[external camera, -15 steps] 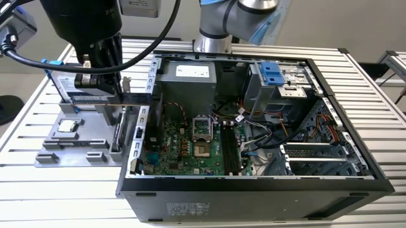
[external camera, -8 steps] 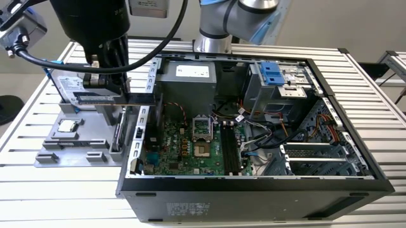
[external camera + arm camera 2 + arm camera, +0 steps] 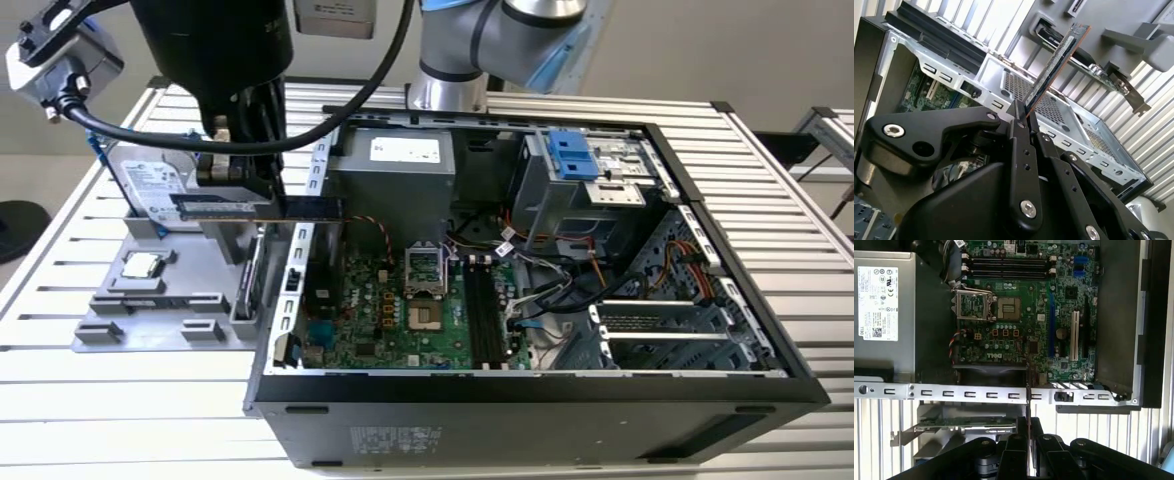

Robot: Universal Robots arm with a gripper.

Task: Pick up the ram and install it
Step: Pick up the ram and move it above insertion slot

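Slatted metal table (image 3: 134, 400) bears an open computer case (image 3: 534, 410); over its edge, the gripper (image 3: 250, 192) clamps the ram (image 3: 214, 208) between its fingers (image 3: 1021, 145).

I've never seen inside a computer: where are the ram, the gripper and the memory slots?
ram (image 3: 220, 208), exterior view, on its flat side.
gripper (image 3: 1023, 115), second wrist view, between the fingertips pinching the ram.
memory slots (image 3: 1004, 268), first wrist view, middle of the black slots.
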